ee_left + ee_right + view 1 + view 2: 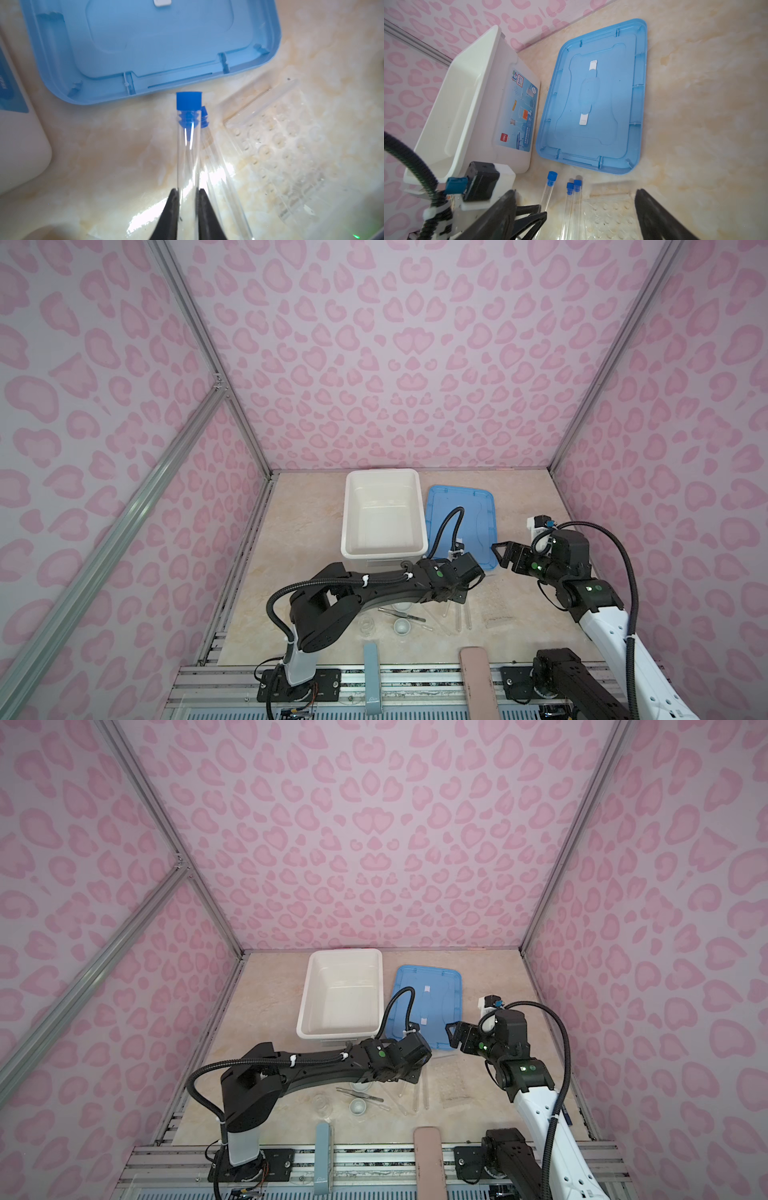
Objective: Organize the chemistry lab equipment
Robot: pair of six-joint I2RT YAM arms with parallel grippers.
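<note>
LIGHT soft, even, diffuse | SHADOWS faint under left arm (386,589) | GLARE white sheen on tabletop (139,222) beside blue-capped tube (188,158) | FOCUS left wrist view soft, left claw (188,190) blurred | EDGES top views bow at 9 and 3 o'clock

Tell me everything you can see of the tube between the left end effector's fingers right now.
Long, clear tube, glass-like, apparently empty, closed by a ribbed blue stopper. The left end effector is closed on it, a black finger on each side. Its stoppered end points toward the blue lid. Another stoppered tube lies just beside it; contact unclear, as is whether it is off the table.
</note>
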